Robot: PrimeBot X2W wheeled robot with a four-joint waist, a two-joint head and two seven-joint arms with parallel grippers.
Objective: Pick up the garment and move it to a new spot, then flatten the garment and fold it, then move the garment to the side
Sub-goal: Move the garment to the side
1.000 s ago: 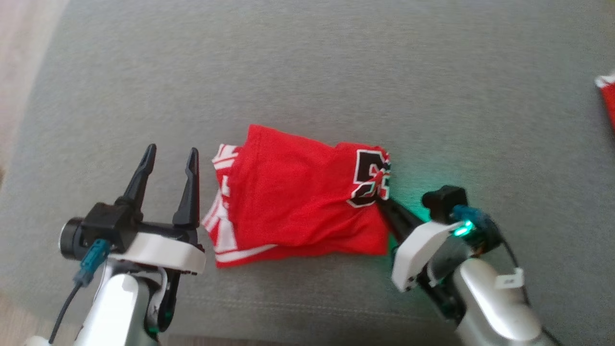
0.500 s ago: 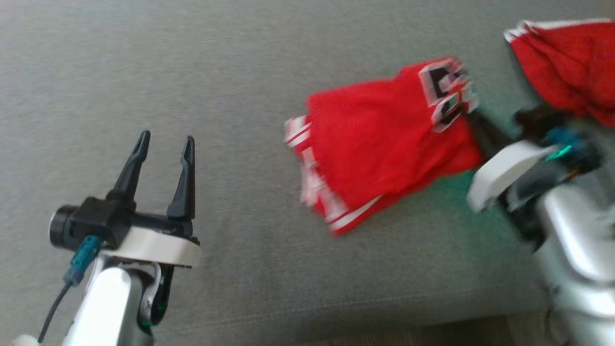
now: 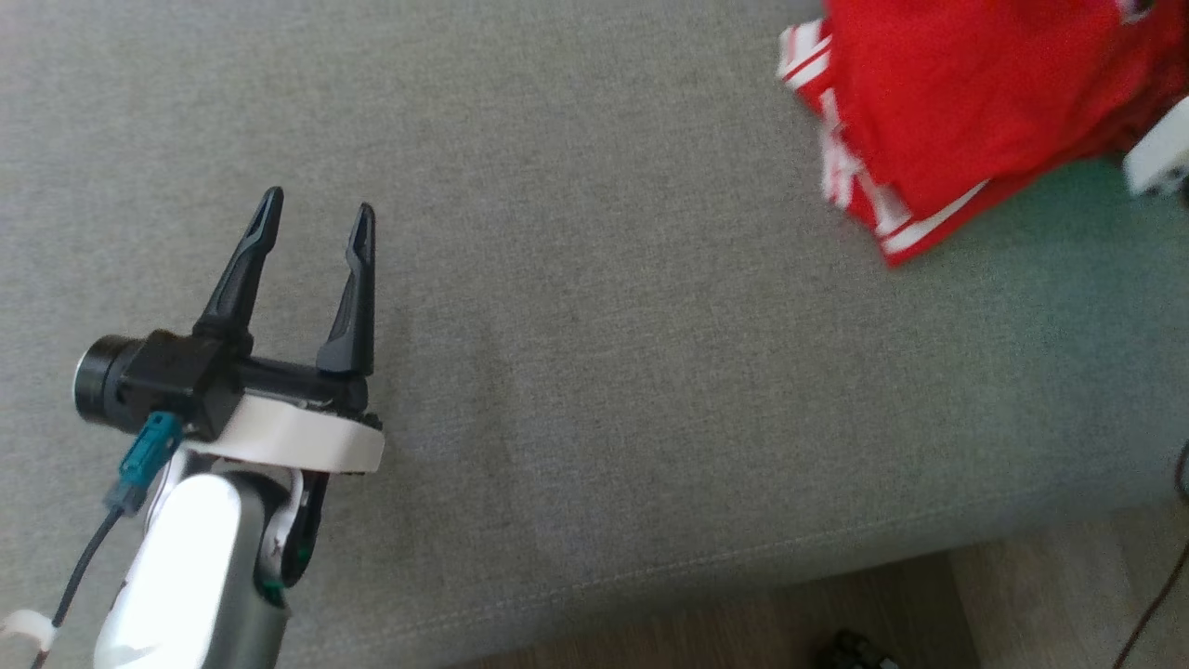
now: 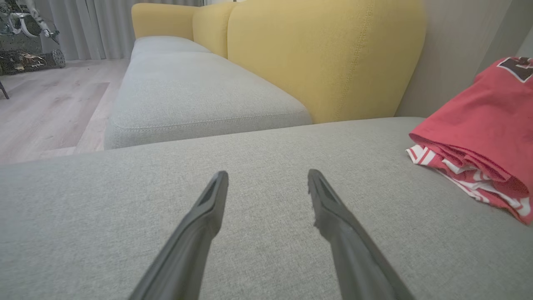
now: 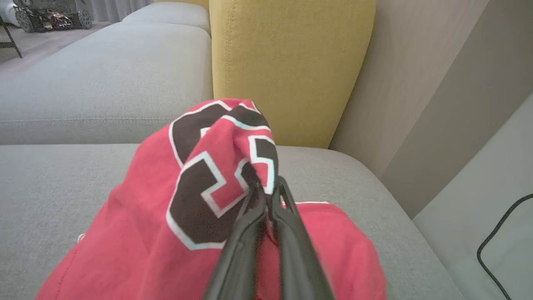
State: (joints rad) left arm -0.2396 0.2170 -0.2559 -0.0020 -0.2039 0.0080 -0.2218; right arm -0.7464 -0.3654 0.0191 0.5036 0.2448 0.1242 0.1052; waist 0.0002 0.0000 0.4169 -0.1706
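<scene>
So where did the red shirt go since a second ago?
The right gripper, shut on the shirt, has pulled it off to the robot's right, away from the left gripper. The camera swung too. The left gripper stayed open and empty; the shirt stayed folded.

**Black block figures on a red garment, not cleanly legible**

The garment [image 5: 137, 250] carries large black block figures [image 5: 195, 200] edged in white, printed on its red cloth and best seen in the right wrist view. The cloth is bunched and folded over the print, so only angular strokes and corners show. They may belong to a two-digit number, but which digits cannot be told. In the left wrist view a corner of the same black, white-edged print [image 4: 518, 66] shows at the garment's upper edge, cut off by the frame and unreadable.
</scene>
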